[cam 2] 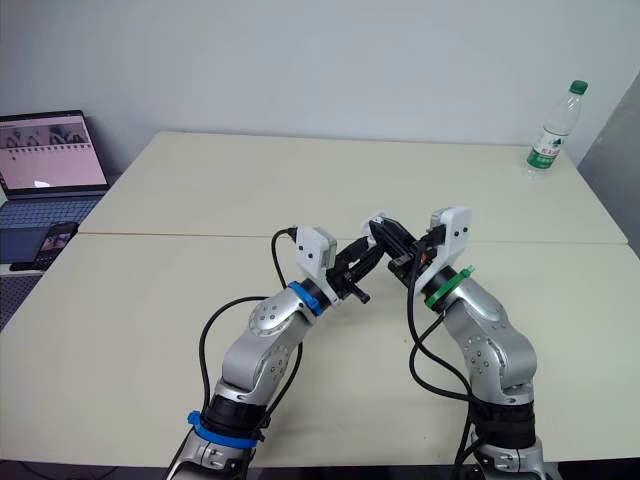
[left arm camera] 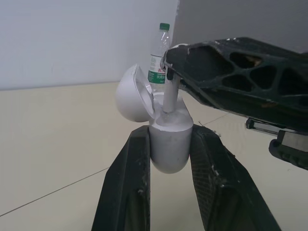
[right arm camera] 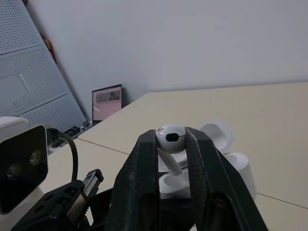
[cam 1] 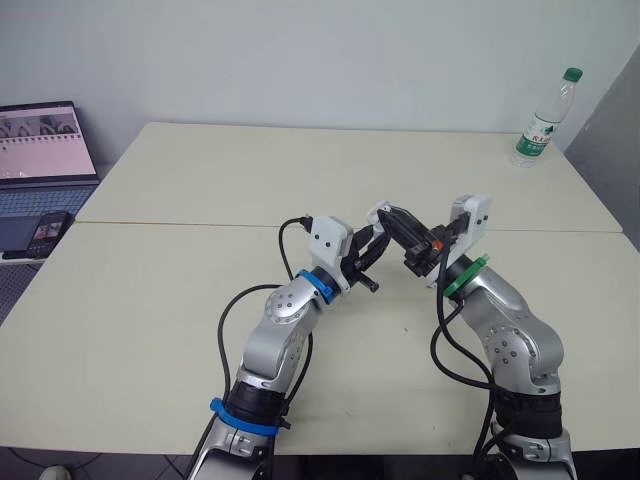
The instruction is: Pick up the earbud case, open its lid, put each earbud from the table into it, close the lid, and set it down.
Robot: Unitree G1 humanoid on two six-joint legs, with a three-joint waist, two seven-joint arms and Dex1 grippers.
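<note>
Centre frame above table (cam 1: 200,180): left gripper (left arm camera: 171,135) clamps open-lidded earbud case (left arm camera: 168,149), right gripper (right arm camera: 172,134) pinches earbud (right arm camera: 171,138), stem apparently entering its socket.

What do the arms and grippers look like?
Both arms are silver-grey with looping black cables and white wrist boxes. The left arm wears blue rings, the right arm a green one. The left gripper and right gripper have black fingers.
</note>
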